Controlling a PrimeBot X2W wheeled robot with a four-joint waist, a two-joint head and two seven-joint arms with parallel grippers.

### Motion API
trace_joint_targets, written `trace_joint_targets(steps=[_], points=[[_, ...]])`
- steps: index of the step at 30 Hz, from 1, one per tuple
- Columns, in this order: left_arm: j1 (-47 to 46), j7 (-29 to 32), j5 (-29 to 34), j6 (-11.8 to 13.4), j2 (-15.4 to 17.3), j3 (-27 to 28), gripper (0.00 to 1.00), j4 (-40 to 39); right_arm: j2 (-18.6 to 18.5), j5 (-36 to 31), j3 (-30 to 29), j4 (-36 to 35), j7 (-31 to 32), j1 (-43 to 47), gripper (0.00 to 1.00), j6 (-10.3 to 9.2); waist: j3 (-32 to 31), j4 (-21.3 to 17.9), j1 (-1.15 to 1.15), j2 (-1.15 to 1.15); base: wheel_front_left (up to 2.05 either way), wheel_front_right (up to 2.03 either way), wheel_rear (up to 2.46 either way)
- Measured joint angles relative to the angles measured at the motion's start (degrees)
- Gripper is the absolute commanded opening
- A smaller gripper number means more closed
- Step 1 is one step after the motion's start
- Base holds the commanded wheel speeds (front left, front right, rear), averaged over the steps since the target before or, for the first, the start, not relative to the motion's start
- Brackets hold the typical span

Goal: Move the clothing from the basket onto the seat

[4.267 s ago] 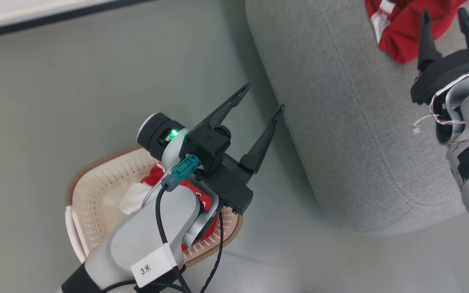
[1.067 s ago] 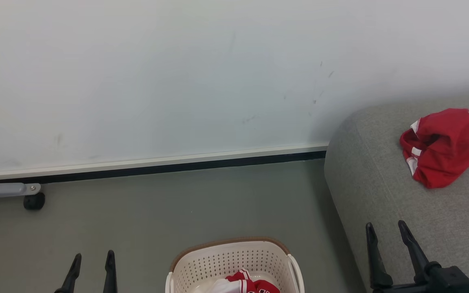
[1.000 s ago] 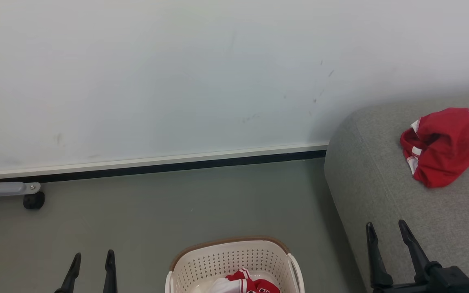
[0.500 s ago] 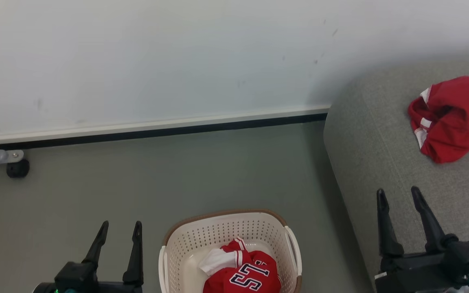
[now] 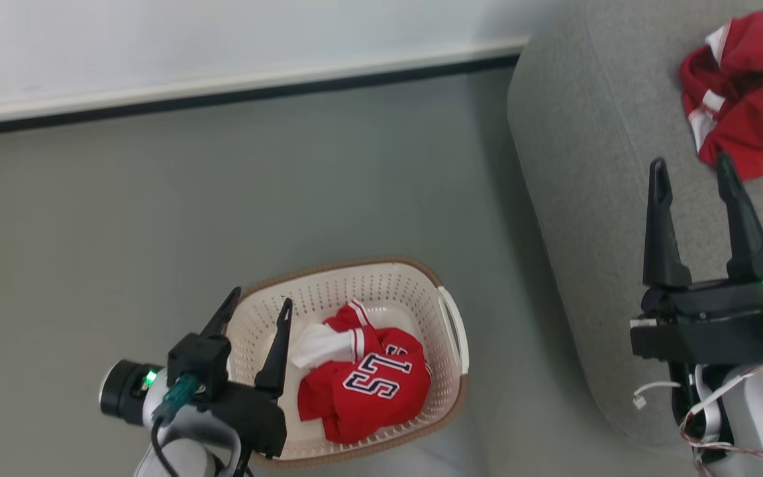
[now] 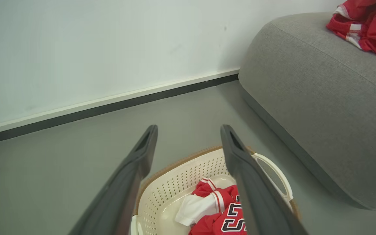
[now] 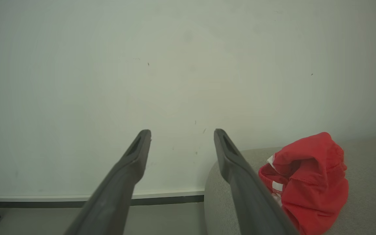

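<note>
The rounded grey fabric sofa already carries one crumpled red jersey. Beside it on the floor, the perforated cream basket holds the lettered jersey, soft and bunched. My left gripper hovers at its rim, fingers apart; I should drop onto the thickest fold. My right gripper, spread and empty, hangs over the sofa.

Basket top open from above; seat flank close at right; open floor left.
</note>
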Motion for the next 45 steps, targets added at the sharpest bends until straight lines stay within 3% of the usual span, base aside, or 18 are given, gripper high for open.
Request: trace_joint_targets(steps=[28,45], points=[[-16.19,8.01,7.14,-4.21,0.96,-6.87,1.0,15.97,2.3,0.66,0.51,0.68,-1.23,-17.78,1.0,2.33,24.48,-8.04,-0.01,0.01,0.0,0.0,0.0],[-22.37,8.05,9.34,-6.36,2.45,-8.75,1.0,22.97,4.48,1.16,1.75,4.8,-2.69,-21.5,1.0,3.58,32.27,-12.63,-0.02,0.0,0.0,0.0,0.0]])
